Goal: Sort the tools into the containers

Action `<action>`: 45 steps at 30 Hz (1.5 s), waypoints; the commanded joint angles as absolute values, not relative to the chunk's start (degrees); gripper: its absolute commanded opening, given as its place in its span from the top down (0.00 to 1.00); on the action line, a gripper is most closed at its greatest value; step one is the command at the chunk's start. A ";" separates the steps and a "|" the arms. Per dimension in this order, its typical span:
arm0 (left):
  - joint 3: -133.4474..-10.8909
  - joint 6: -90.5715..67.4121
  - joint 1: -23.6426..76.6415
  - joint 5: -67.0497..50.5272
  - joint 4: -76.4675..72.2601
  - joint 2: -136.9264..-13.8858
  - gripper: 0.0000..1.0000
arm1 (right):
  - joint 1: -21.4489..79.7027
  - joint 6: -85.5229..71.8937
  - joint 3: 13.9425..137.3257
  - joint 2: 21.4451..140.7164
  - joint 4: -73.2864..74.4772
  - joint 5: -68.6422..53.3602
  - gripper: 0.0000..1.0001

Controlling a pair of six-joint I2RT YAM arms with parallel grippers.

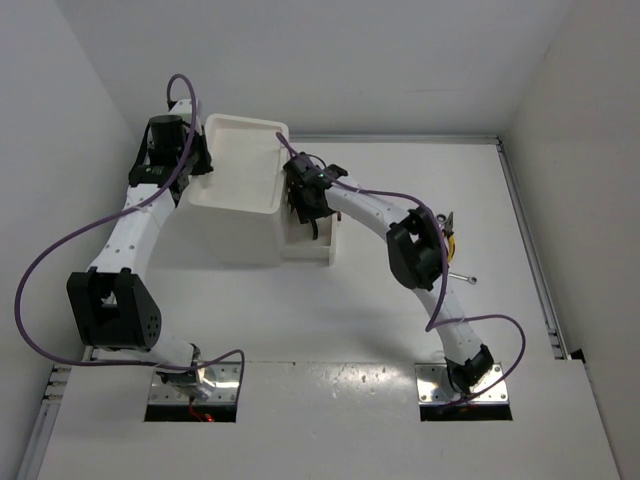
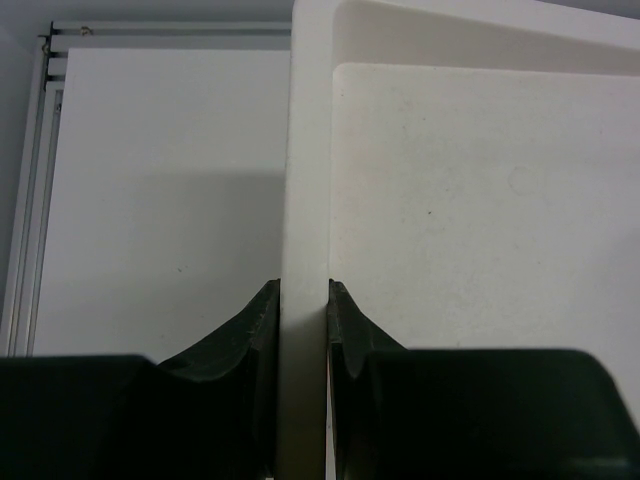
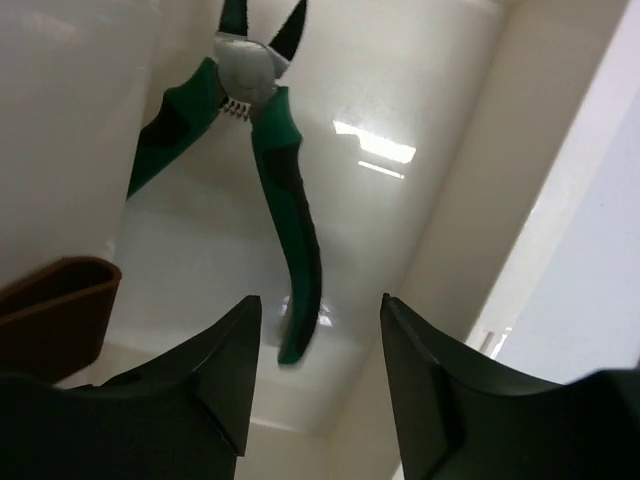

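The tall white box (image 1: 232, 228) stands at the back left with its shallow top tray (image 1: 240, 160). My left gripper (image 1: 197, 160) is shut on the tray's left rim (image 2: 303, 200); its fingers (image 2: 258, 320) press either side of it. A drawer (image 1: 312, 243) stands pulled out on the box's right side. My right gripper (image 1: 306, 212) hangs over it, open and empty (image 3: 320, 305). The green-handled pliers (image 3: 285, 200) lie inside that drawer, apart from the fingers. A dark red handle (image 3: 60, 300) shows at the left. Yellow-handled pliers (image 1: 451, 236) and a silver wrench (image 1: 462, 276) lie on the table by the right arm.
The right arm's elbow (image 1: 415, 255) partly covers the yellow pliers. White walls close in at left, back and right. An aluminium rail (image 1: 530, 250) runs along the table's right edge. Scissors and a second wrench are out of view.
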State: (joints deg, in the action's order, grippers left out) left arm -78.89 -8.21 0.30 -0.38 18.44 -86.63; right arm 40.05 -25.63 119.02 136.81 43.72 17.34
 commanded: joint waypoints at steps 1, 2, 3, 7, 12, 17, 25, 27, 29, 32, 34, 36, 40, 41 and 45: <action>-75.94 -11.69 -0.09 -0.18 24.61 -90.53 1.00 | 41.40 -22.94 115.15 132.82 44.13 13.02 0.47; -75.94 -11.69 -0.09 -0.18 24.61 -90.53 1.00 | 40.87 -22.94 114.44 131.76 43.51 12.49 0.47; -75.94 -11.69 -0.09 -0.18 24.61 -90.53 1.00 | 40.87 -22.94 113.74 130.70 43.51 11.96 0.47; -75.94 -11.69 -0.09 -0.18 24.61 -90.53 1.00 | 38.51 -21.89 106.46 121.93 38.34 8.10 0.47; -75.94 -11.69 -0.09 -0.18 24.61 -90.53 1.00 | 34.11 -21.36 92.65 108.48 26.91 -1.99 0.47; -75.94 -11.69 -0.09 -0.18 24.61 -90.53 1.00 | 26.22 -22.23 85.70 101.43 22.16 -11.15 0.47; -75.94 -11.17 -0.09 -1.40 24.61 -90.53 1.00 | 13.11 -30.48 76.21 109.92 10.13 -47.42 0.51; -75.94 -11.16 -0.09 -1.41 24.61 -90.00 1.00 | 10.48 -38.64 74.54 113.19 0.16 -56.49 0.56; -75.42 -11.16 -0.09 -2.02 24.61 -90.00 1.00 | 9.06 -50.28 70.85 117.31 -10.14 -62.98 0.59; -75.41 -10.63 -0.09 -2.02 24.61 -89.47 1.00 | 7.56 -61.66 66.63 120.66 -29.66 -66.34 0.64; -75.41 -10.63 -0.09 -2.02 24.61 -89.47 1.00 | 6.94 -69.32 65.92 124.18 -37.75 -66.97 0.65; -75.41 -10.63 -0.09 -2.02 24.09 -89.47 1.00 | 6.42 -75.02 65.22 127.51 -42.16 -68.02 0.65; -75.41 -10.63 -0.62 -2.55 24.08 -90.00 1.00 | 6.94 -86.54 65.21 133.22 -60.22 -69.17 0.65; -75.41 -10.63 -0.62 -2.55 24.08 -90.00 1.00 | 7.47 -89.88 65.21 134.55 -64.38 -69.17 0.65; -74.36 -10.63 -0.62 -3.08 24.08 -90.00 1.00 | 8.61 -99.32 67.76 139.74 -73.12 -69.17 0.65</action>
State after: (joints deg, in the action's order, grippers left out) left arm -78.50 -8.01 0.01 -1.32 17.89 -86.54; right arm 7.27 -88.77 65.30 137.05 -57.49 -67.07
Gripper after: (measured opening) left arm 0.248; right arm 0.349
